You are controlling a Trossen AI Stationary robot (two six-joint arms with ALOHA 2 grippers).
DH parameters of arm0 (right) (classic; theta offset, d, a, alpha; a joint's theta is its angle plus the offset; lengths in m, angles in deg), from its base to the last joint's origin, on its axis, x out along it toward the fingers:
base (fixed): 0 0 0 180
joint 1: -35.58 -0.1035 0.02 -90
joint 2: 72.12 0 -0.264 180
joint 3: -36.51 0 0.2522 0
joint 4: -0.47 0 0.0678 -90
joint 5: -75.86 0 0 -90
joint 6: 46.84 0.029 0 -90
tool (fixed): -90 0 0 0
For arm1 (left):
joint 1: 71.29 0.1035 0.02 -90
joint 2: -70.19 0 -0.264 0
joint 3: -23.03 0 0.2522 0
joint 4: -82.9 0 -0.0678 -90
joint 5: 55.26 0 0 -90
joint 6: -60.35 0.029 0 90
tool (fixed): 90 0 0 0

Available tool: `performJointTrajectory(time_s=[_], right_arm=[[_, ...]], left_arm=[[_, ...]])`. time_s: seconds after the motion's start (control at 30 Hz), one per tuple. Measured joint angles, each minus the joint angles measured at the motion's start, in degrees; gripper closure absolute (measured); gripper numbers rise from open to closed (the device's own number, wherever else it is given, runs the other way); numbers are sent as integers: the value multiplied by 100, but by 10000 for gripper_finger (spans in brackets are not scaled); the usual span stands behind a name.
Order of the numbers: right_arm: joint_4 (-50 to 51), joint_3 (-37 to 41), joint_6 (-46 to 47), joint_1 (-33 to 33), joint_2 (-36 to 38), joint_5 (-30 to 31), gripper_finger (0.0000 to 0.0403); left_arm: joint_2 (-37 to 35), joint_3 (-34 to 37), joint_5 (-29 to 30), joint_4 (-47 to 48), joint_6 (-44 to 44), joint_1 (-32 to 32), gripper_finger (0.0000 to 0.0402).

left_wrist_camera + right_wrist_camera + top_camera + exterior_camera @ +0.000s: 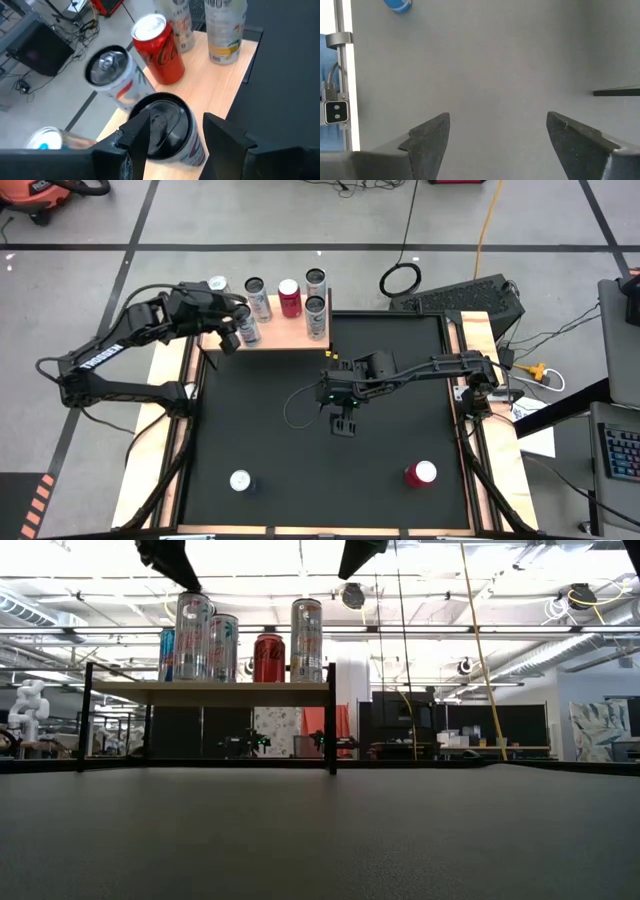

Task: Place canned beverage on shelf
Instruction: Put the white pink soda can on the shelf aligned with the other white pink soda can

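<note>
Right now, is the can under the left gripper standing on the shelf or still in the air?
Standing upright on the shelf. The left gripper is above the can, whose base rests on the board near its front edge.

One camera hangs above me and looks straight down on the whole table point(320, 430) and both my arms. Another sits at table-top height, facing level across to the shelf point(210, 692) and the room behind. My left wrist camera looks closely down onto that shelf point(220, 85), which all three share. My right wrist camera faces the bare table top from close by.
</note>
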Motion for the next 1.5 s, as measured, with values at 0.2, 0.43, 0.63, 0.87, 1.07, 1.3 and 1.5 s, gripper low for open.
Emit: performJointTrajectory(time_s=[0.2, 0.43, 0.63, 0.87, 1.07, 1.3, 1.5], right_arm=[[1, 0, 1, -1, 0, 1, 87], [0, 0, 38, -4, 0, 0, 87], [0, 0, 42, -2, 0, 0, 87], [0, 0, 15, -2, 0, 0, 87], [4, 0, 4, -2, 0, 0, 87], [0, 0, 17, -2, 0, 0, 87], [0, 0, 17, -2, 0, 0, 87]], left_arm=[[-123, -686, 38, 621, -5, 0, 222], [-153, -889, 170, 1979, -344, 0, 222], [-27, -867, 486, 2081, -634, 0, 222], [176, -402, 816, 2058, -912, -2, 222], [194, -99, 807, 1760, -935, -2, 222], [312, 24, 927, 1515, -1071, 14, 222], [426, 24, 852, 1263, -1075, 138, 222]])
